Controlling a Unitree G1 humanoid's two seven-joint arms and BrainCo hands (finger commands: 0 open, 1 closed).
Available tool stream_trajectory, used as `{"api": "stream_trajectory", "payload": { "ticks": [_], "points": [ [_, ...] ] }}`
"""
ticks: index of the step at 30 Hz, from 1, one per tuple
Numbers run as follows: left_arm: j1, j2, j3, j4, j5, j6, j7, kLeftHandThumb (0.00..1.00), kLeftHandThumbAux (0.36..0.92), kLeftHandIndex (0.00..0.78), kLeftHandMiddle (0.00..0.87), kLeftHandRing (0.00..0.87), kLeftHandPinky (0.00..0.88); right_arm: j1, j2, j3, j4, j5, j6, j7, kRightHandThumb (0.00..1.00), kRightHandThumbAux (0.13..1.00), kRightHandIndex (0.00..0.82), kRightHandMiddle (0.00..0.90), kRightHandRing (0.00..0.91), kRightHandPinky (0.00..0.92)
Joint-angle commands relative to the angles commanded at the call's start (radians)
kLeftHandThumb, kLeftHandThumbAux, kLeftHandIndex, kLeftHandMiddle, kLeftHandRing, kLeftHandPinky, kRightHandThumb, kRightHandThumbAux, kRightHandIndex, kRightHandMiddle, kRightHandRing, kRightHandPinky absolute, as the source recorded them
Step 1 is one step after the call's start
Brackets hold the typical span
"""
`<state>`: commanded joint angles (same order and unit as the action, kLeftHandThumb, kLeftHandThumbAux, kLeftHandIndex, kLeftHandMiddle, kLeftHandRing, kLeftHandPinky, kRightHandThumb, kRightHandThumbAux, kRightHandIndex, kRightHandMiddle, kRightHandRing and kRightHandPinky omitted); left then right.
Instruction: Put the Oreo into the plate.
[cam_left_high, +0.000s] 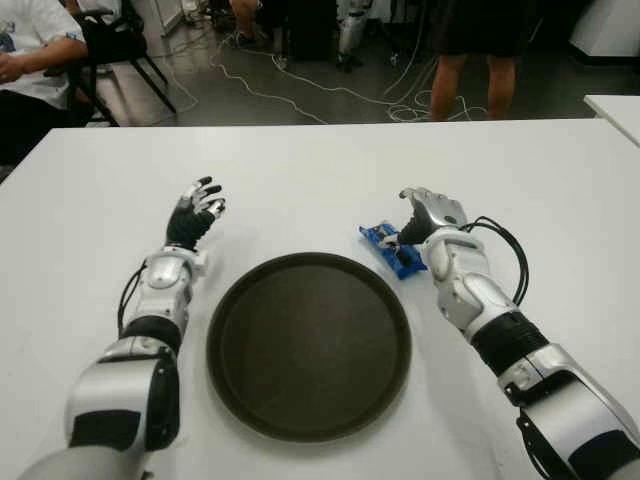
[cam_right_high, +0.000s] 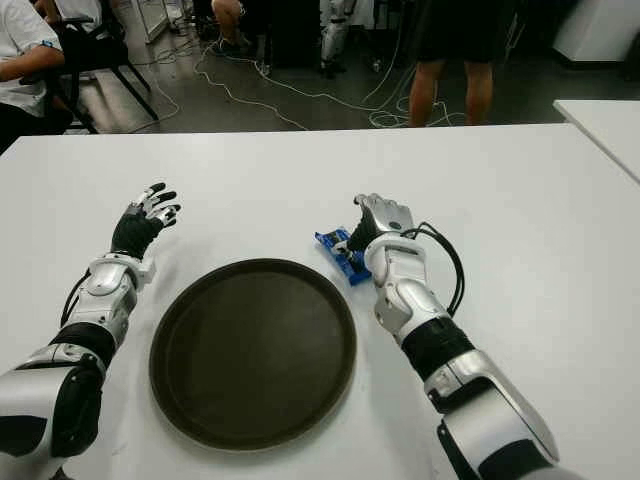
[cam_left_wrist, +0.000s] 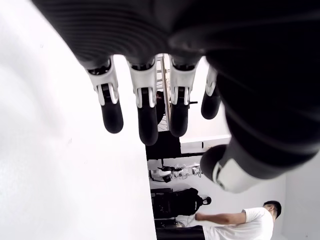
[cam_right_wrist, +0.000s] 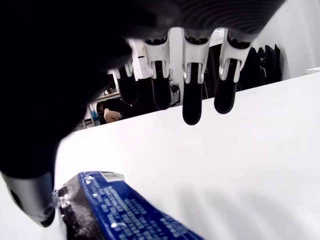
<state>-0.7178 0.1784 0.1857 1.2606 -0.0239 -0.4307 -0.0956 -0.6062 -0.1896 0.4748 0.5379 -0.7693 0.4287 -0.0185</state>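
Observation:
A blue Oreo pack (cam_left_high: 392, 249) lies flat on the white table (cam_left_high: 300, 170), just beyond the right rim of the round dark plate (cam_left_high: 309, 343). My right hand (cam_left_high: 428, 213) hovers over the pack's right end, its thumb close to the wrapper. In the right wrist view the fingers (cam_right_wrist: 192, 95) hang spread above the table and the pack (cam_right_wrist: 125, 212) lies below the palm, ungrasped. My left hand (cam_left_high: 197, 210) shows to the left of the plate with its fingers (cam_left_wrist: 145, 110) spread and nothing in them.
People sit and stand behind the table's far edge, among chairs and floor cables (cam_left_high: 290, 95). A second white table (cam_left_high: 615, 105) shows at the far right. The plate holds nothing.

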Motion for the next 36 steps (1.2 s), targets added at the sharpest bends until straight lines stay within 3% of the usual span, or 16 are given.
{"api": "stream_trajectory", "payload": {
  "ticks": [15, 36],
  "points": [
    [0.0, 0.005, -0.005, 0.002, 0.006, 0.0, -0.001, 0.141, 0.674, 0.106, 0.178, 0.176, 0.172, -0.005, 0.006, 0.014, 0.003, -0.007, 0.024, 0.027, 0.0, 0.645, 0.18, 0.196, 0.231, 0.254],
    [0.004, 0.003, -0.004, -0.002, 0.004, -0.008, -0.005, 0.16, 0.691, 0.107, 0.18, 0.177, 0.176, 0.001, 0.014, 0.018, 0.009, 0.001, 0.027, 0.026, 0.0, 0.656, 0.176, 0.201, 0.234, 0.251]
  ]
}}
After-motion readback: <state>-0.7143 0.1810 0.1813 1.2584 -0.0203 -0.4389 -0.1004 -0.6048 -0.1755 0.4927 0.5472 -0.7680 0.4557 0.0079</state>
